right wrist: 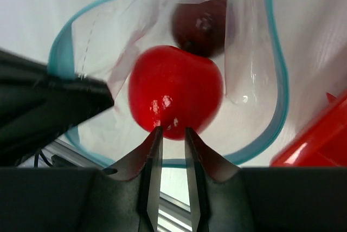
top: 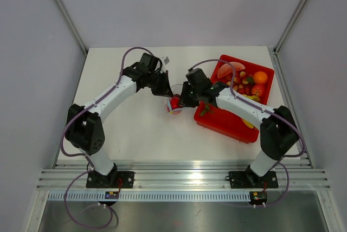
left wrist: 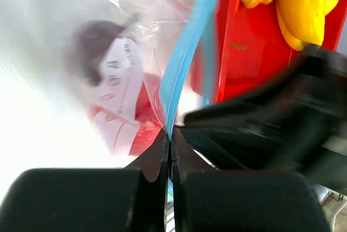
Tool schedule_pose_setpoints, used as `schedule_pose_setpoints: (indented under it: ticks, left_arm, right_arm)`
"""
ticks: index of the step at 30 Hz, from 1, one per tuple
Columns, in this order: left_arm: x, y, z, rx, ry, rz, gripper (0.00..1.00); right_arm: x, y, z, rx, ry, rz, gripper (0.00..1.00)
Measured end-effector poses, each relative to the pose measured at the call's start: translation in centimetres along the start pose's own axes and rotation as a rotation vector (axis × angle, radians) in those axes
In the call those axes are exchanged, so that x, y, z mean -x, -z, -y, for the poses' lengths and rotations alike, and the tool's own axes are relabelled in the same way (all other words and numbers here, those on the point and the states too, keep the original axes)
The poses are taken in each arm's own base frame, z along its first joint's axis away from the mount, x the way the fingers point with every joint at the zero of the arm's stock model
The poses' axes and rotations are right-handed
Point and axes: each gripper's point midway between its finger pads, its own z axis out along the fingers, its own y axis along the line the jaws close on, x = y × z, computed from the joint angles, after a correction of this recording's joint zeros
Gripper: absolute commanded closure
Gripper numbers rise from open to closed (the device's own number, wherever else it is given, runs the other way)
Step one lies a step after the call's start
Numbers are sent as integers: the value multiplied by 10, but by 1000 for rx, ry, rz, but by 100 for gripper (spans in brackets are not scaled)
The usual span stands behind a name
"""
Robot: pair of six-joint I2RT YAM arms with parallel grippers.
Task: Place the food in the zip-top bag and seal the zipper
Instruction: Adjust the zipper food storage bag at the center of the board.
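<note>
Left gripper (left wrist: 169,137) is closed on the zipper (left wrist: 187,47) at the mouth's left end. Right gripper (right wrist: 172,134), fingers narrowly apart, straddles the right rim; hold unconfirmed. Food (right wrist: 174,91) lies inside.

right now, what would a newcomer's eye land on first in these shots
The glossy red fruit sits inside the open zip-top bag, with a dark purple fruit deeper behind it, between the two arms. The left gripper pinches the bag's light blue zipper, and a red tray of toy food lies to the right.
</note>
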Motion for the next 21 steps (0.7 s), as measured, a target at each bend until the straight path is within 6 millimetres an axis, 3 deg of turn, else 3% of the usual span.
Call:
schedule_pose_setpoints:
  ticks: [4,6,9,15,21]
  left_arm:
    - [4,4,-5,5,14,14,100]
    - [3,4,-5,5,16,10,100]
    - [2,3,-5,2,20,10,100]
    - [0,6,-3,-7,23,11,100]
    - [0,8,0,-17,22,13,100]
  right_arm:
    - [9,30,-2,14,1,70,58]
    - [12,42,2,5,-3,105,46]
    - [17,55,16,-17,-25,143,36]
    - [22,58,47,-78,-74,161,35]
    - [20,47,52,-78,-90,131,34]
